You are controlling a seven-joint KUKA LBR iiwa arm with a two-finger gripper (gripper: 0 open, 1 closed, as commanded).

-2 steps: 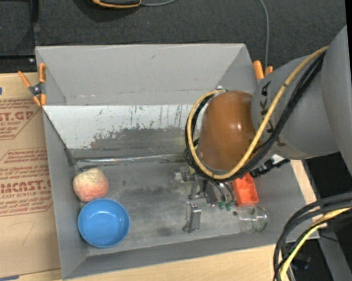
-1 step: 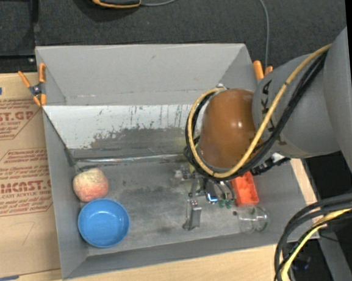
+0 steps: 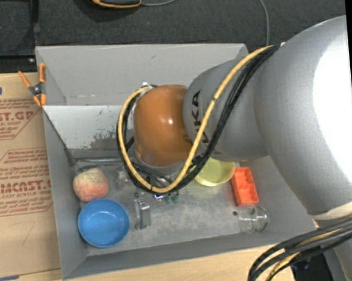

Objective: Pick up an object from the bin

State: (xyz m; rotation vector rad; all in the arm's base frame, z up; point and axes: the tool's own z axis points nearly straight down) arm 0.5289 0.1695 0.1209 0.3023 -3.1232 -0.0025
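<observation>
Grey bin point(image 3: 157, 65): blue bowl point(image 3: 102, 223), pink-yellow mottled fruit point(image 3: 90, 184), pale yellow-green cup point(image 3: 217, 173), red-orange block point(image 3: 244, 186), clear glass piece point(image 3: 254, 219); my wrist cover point(image 3: 162, 126) is orange, my arm point(image 3: 308, 107) silver, cables point(image 3: 126, 148) yellow and black.

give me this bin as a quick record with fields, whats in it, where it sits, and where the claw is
bin: grey metal
arm: in from the right, over the bin's middle
claw: low, mid-bin, just right of the bowl
bowl: blue, upright, empty, near left corner
peach: pinkish, by the left wall, next to the bowl
yellow-green thing: partly under the arm, kind unclear
block: orange, right of the yellow-green thing
clear thing: below the block, kind unclear
</observation>
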